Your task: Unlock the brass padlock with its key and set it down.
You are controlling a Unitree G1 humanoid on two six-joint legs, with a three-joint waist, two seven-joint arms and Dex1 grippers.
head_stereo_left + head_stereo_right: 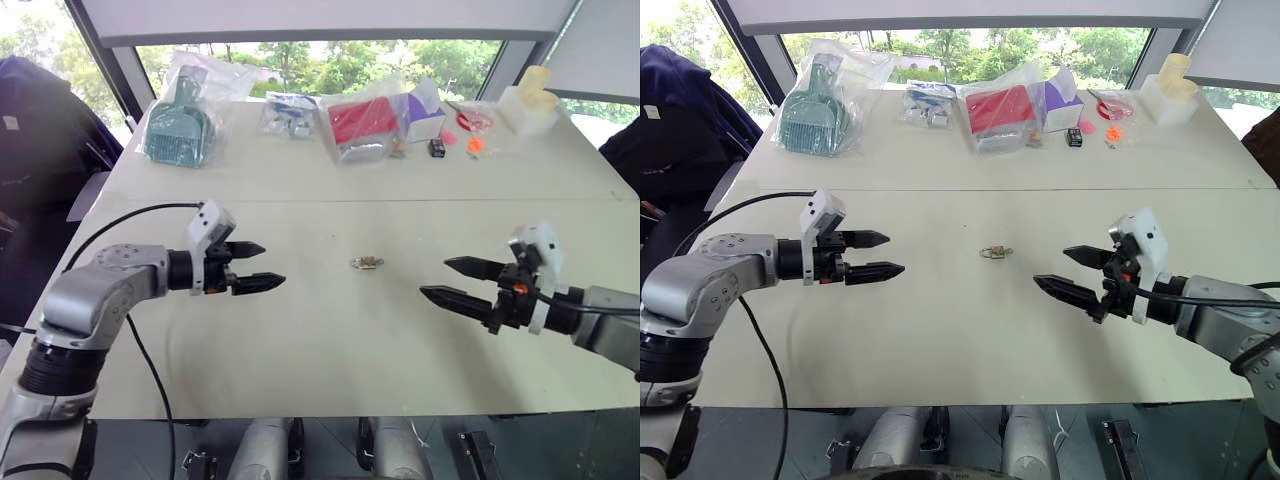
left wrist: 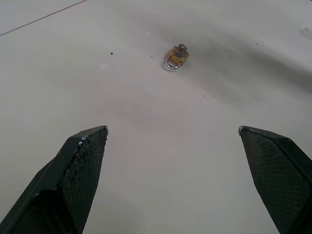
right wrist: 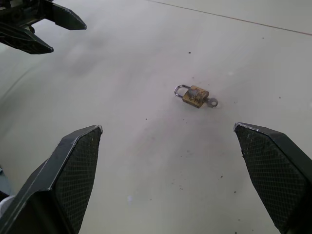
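Note:
The brass padlock (image 3: 195, 96) lies flat on the white table (image 1: 330, 340), midway between my two grippers and touched by neither. Its silvery shackle points toward my left side. The key (image 3: 211, 102) sticks out of the opposite end of the body, toward my right side. My left gripper (image 1: 272, 265) hovers to the left of the lock, open and empty, pointing at it. My right gripper (image 1: 433, 277) hovers to the right, also open and empty, aimed at the lock. In the left wrist view the padlock (image 2: 176, 56) lies well beyond the fingertips.
Along the table's far edge lie a bagged green brush (image 1: 180, 125), a bagged red box (image 1: 362, 125), a purple box (image 1: 425, 115), small black and orange items (image 1: 437, 147) and a white container (image 1: 528, 105). A black cable (image 1: 130, 215) loops over my left arm.

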